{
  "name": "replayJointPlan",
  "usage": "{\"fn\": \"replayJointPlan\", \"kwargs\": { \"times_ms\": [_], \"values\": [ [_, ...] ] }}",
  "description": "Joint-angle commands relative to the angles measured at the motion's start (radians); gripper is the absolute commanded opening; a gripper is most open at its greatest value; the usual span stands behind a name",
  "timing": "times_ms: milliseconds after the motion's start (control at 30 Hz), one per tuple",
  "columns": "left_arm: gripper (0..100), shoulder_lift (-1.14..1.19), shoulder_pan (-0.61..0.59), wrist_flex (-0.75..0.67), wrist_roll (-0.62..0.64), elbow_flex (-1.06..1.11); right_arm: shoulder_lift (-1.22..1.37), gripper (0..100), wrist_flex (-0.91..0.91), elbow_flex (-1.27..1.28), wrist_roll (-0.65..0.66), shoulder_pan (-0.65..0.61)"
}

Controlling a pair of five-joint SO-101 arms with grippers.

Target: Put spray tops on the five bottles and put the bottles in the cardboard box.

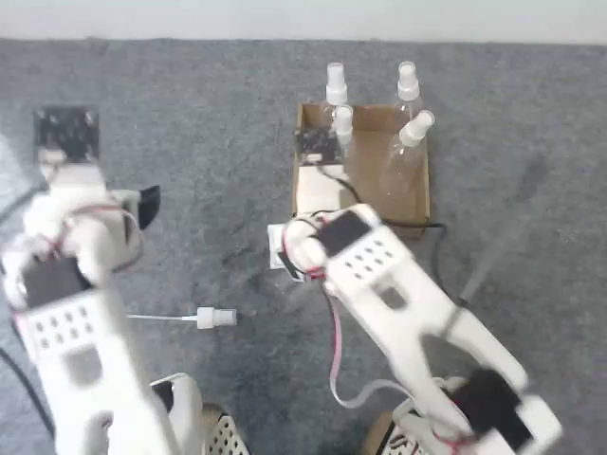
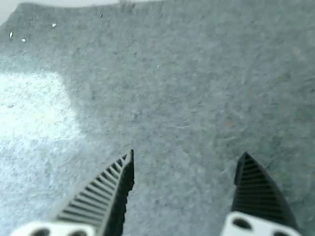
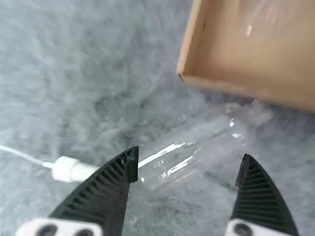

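Note:
A clear bottle (image 3: 211,132) lies on its side on the grey carpet, just in front of a corner of the cardboard box (image 3: 231,59). My right gripper (image 3: 188,153) hangs open above it, one finger on each side. A loose white spray top (image 3: 69,169) with its thin tube lies beside the bottle's end; the same spray top (image 1: 214,318) is seen on the carpet between the arms. Several bottles with spray tops (image 1: 414,133) stand in the cardboard box (image 1: 422,204). My left gripper (image 2: 188,153) is open over bare carpet, and this left gripper (image 1: 144,203) is far left of the box.
The right arm (image 1: 379,270) stretches from the front right toward the box's front left corner and covers the carpet beneath it. Both arm bases stand at the near edge. Grey carpet (image 1: 209,114) lies open behind and between the arms.

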Motion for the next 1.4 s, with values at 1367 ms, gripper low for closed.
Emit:
{"fn": "replayJointPlan", "kwargs": {
  "times_ms": [1367],
  "values": [
    [30,0.304,-0.012,0.081,-0.086,-0.254,0.102,0.5,0.148,0.021,0.048,-0.085]
  ]
}}
